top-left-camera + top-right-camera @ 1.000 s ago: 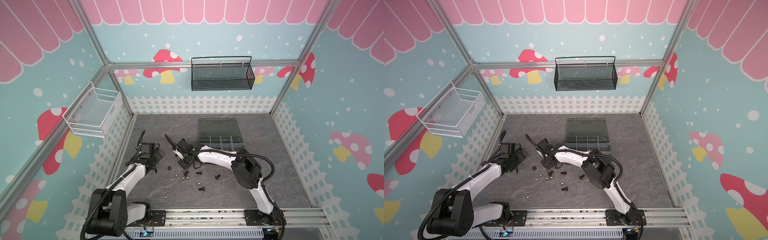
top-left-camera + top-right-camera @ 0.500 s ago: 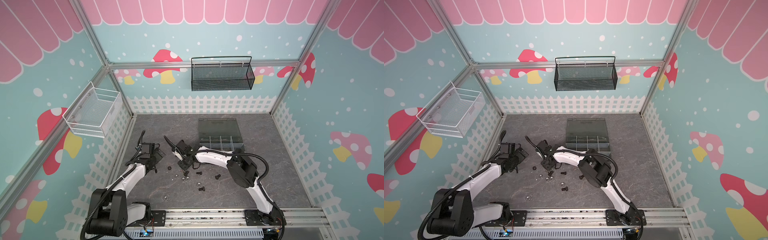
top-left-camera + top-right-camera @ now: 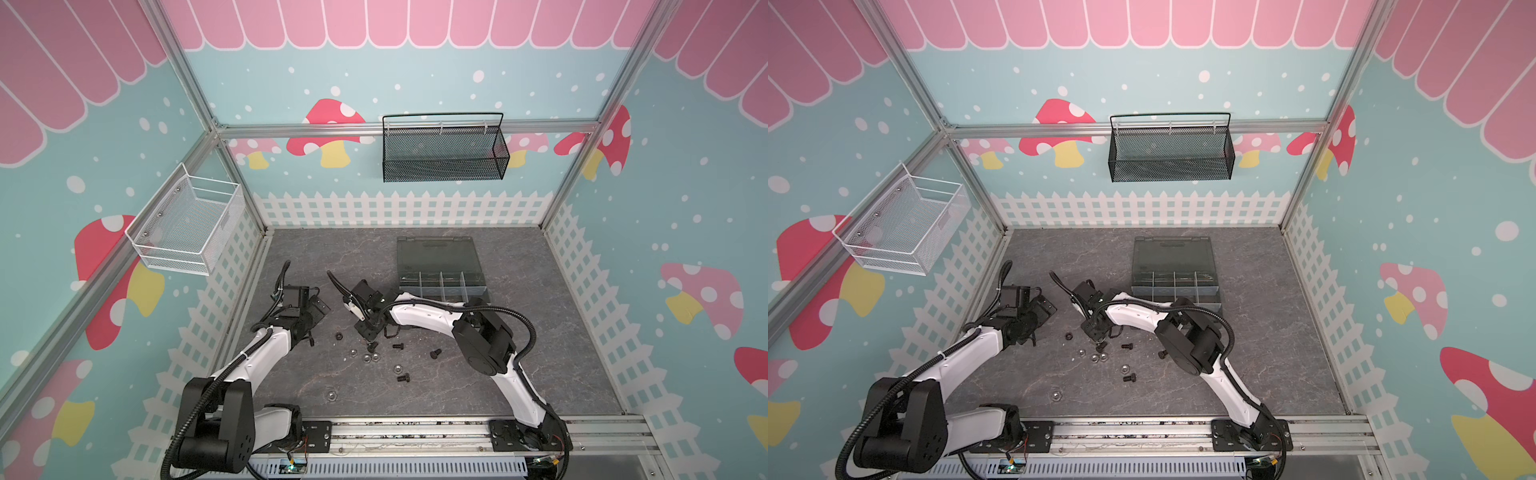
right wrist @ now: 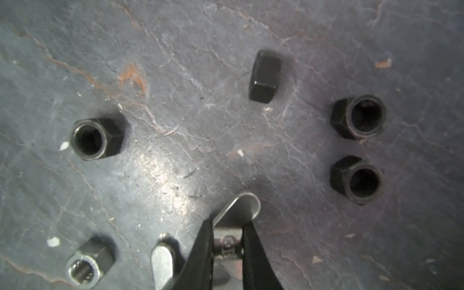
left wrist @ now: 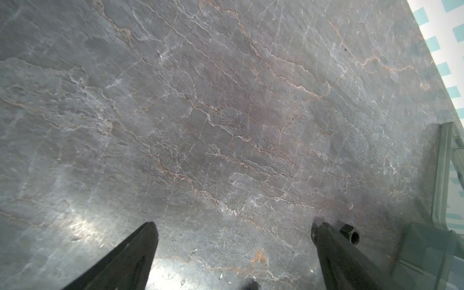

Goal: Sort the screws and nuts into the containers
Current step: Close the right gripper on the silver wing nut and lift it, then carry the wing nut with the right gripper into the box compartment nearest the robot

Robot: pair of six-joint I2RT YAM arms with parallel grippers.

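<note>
The right tool (image 4: 228, 227) is pinching a silver winged fastener (image 4: 247, 204) tightly between its tips, low over the grey worktop (image 4: 175, 75). Black nuts (image 4: 98, 139) are lying loose around it, one tipped on its side, and a silver nut (image 4: 86, 267) is sitting nearby. The left tool (image 5: 233, 232) is hanging wide apart, two black nuts (image 5: 350, 233) just beside one fingertip. Black screws (image 3: 403, 378) are lying scattered in front of the containers (image 3: 441, 284), which are standing open behind.
</note>
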